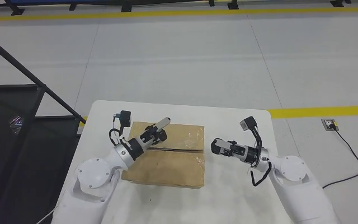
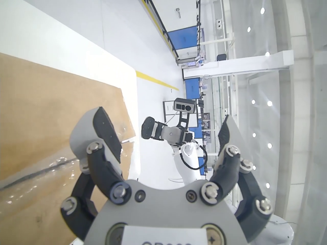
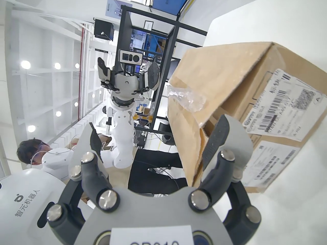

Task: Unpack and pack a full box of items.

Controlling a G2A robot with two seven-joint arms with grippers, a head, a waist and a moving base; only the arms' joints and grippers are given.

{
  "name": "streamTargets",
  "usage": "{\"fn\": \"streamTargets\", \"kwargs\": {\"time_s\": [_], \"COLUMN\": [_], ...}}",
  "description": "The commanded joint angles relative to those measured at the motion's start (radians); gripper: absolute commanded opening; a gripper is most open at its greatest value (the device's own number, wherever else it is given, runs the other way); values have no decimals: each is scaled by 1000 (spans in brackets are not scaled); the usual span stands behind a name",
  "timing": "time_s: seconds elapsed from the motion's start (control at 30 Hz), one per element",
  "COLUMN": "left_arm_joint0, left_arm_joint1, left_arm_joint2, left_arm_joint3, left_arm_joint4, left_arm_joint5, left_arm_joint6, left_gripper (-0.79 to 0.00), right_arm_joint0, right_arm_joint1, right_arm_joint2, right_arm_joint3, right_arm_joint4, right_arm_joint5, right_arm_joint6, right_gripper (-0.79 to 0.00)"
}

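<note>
White counter (image 1: 235, 190): closed box (image 1: 173, 165) is placed lower centre. Over its seam (image 1: 168, 149) the left gripper (image 1: 158, 129) is held open, the right gripper (image 1: 216, 147) open beside its right edge. Opening is judged pending; flaps (image 1: 182, 136) are to be lifted.

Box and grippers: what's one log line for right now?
box: flaps closed, on table | left gripper: open, above box top | right gripper: open, beside box, not touching

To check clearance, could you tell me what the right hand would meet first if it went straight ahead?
Probably the cardboard box: the right hand points at its near end by the taped seam, though depth is unclear and it might skim the top.
</note>
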Motion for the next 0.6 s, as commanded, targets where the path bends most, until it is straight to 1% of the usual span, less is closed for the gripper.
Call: {"fn": "streamTargets", "kwargs": {"time_s": [0.0, 0.1, 0.13, 0.23, 0.3, 0.37, 0.43, 0.47, 0.53, 0.57], "left_arm_joint0": [39, 84, 96, 124, 139, 151, 161, 165, 170, 172], "left_arm_joint1": [6, 11, 12, 15, 15, 17, 18, 19, 20, 21], "left_arm_joint2": [-46, -82, -88, -98, -105, -114, -123, -127, -131, -132], "left_arm_joint3": [-9, -10, -10, -13, -17, -23, -29, -32, -35, -37], "left_arm_joint4": [-26, -50, -50, -56, -64, -77, -85, -87, -90, -91], "left_arm_joint5": [-10, -26, -33, -51, -62, -70, -76, -77, -78, -78], "left_arm_joint6": [-8, -20, -22, -19, -11, -9, -10, -12, -13, -13], "left_gripper": [0, 0, 0, 0, 0, 0, 0, 0, 0, 0], "right_arm_joint0": [28, 97, 128, 208, 244, 271, 289, 294, 277, 263], "right_arm_joint1": [-1, -7, -9, -21, -29, -35, -39, -41, -42, -41], "right_arm_joint2": [-19, -63, -82, -143, -177, -199, -216, -216, -204, -200], "right_arm_joint3": [-14, -3, 14, 67, 102, 131, 149, 157, 155, 138], "right_arm_joint4": [-42, -89, -112, -173, -180, -186, -191, -184, -195, -197], "right_arm_joint5": [38, 139, 187, 292, 315, 317, 297, 272, 202, 175], "right_arm_joint6": [5, 18, 29, 12, 27, 40, 52, 38, -53, -71], "right_gripper": [0, 0, 0, 0, 0, 0, 0, 0, 0, 0]}}
